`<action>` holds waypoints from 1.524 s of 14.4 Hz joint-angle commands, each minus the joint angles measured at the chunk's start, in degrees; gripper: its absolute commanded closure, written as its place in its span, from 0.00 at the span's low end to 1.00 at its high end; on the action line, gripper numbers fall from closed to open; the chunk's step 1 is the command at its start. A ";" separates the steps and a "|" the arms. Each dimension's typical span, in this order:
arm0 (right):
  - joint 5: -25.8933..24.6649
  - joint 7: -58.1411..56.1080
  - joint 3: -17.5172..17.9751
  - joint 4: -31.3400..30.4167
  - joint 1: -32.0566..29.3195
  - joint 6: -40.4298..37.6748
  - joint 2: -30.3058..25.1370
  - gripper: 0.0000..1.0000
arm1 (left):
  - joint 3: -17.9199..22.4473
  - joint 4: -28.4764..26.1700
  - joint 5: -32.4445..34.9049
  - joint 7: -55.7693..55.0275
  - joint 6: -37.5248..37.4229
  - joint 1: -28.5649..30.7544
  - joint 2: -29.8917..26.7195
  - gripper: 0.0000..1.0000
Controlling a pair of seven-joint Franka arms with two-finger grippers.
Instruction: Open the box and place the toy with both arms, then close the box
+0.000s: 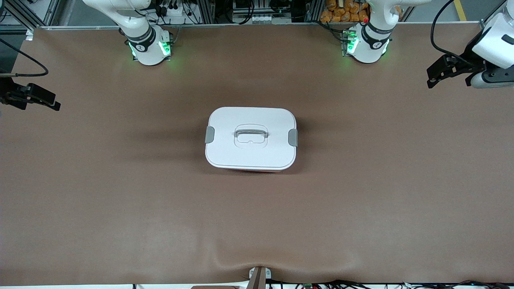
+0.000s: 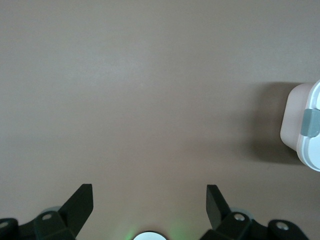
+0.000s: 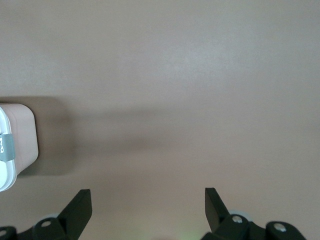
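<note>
The lidded box sat mid-surface, both grey clips down. The left gripper and right gripper hung spread wide and empty over their own ends

We see a brown desk filling the frame, the closed box with its white lid and two grey side clips standing at the frame's centre, directly on the desk.

Smooth plastic box, seemingly matt tabletop
</note>
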 commanded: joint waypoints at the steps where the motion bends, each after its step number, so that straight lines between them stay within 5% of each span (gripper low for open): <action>1: 0.60 0.07 0.54 0.72 -0.82 -0.68 0.19 0.00 | 0.24 0.66 -1.20 1.30 0.13 0.08 0.36 0.00; 22: 0.60 0.07 0.54 0.63 -0.91 -0.59 0.19 0.00 | 0.24 1.02 -2.43 1.30 -0.57 0.61 0.72 0.00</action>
